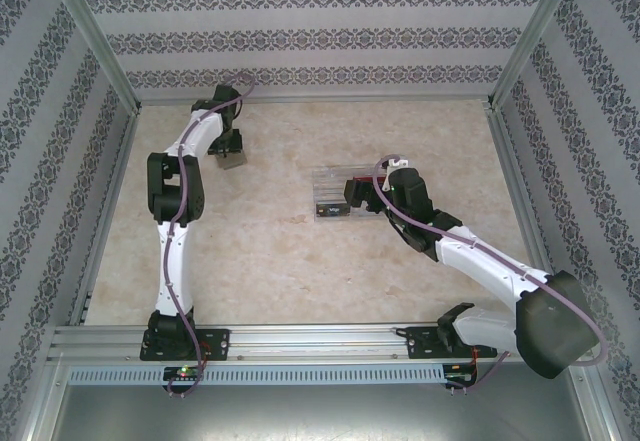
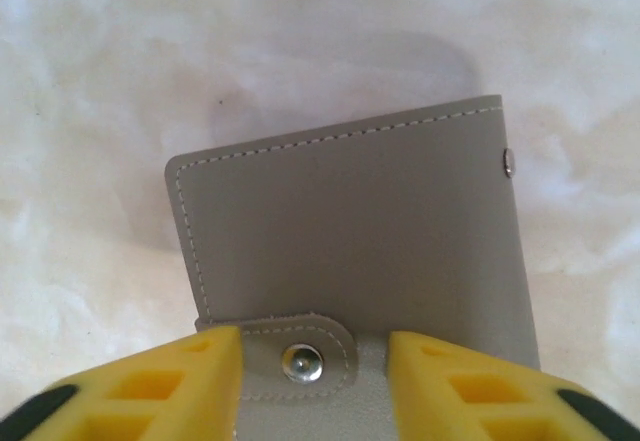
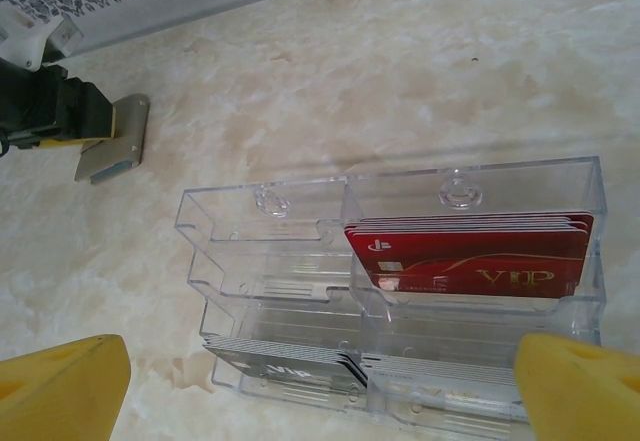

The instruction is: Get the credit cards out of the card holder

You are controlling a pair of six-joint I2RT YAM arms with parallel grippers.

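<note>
- Left gripper [image 2: 315, 349] is standing fairly narrow, its fingers [image 2: 170, 381] flanking the near end of the closed grey card holder [image 2: 350, 221]; whether it is gripping, I cannot tell.
- Right gripper [image 3: 320, 386] is gaping wide, with the clear tray [image 3: 265, 223] and its red cards [image 3: 470, 256] sitting just ahead.

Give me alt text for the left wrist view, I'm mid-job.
A closed grey stitched bifold card holder fills the middle, seen against the pale marbled table, its snap tab fastened. The yellow fingers of the left gripper stand apart on either side of the tab.
</note>
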